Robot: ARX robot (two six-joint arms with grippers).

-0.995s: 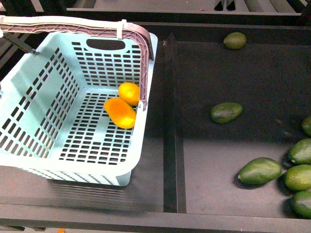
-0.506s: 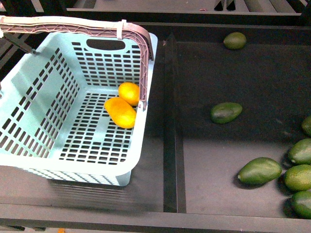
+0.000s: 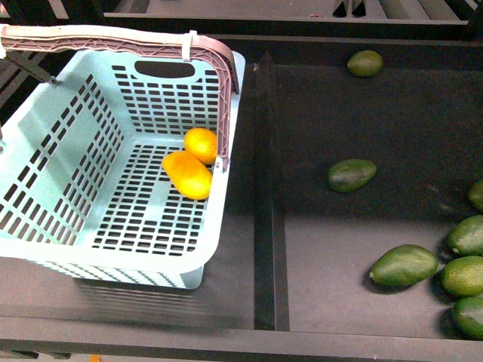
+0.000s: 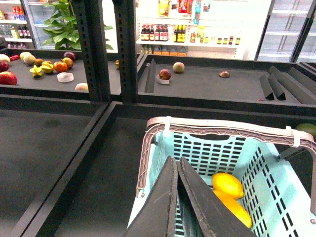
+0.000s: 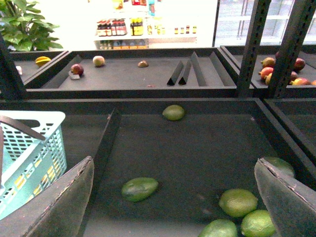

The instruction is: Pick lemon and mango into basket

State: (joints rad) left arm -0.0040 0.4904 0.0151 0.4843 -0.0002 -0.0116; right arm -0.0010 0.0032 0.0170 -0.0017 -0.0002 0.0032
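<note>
The light aqua basket (image 3: 45, 151) stands in the left bin with its mauve handle (image 3: 113, 36) raised. Inside it, against the right wall, the round lemon (image 3: 201, 145) lies touching the longer mango (image 3: 187, 175). Neither gripper appears in the front view. In the left wrist view my left gripper (image 4: 175, 160) is shut with nothing in it, above the basket's inside. The lemon (image 4: 227, 185) and mango (image 4: 238, 211) lie to the right of it. My right gripper (image 5: 174, 162) hangs wide open and empty over the right bin, apart from the fruit there.
A raised black divider (image 3: 263, 188) separates the two bins. Green avocados lie in the right bin: one at the back (image 3: 365, 62), one mid-bin (image 3: 351, 174), several clustered at the right edge (image 3: 404, 265). Black shelf posts (image 4: 94, 49) rise behind the basket.
</note>
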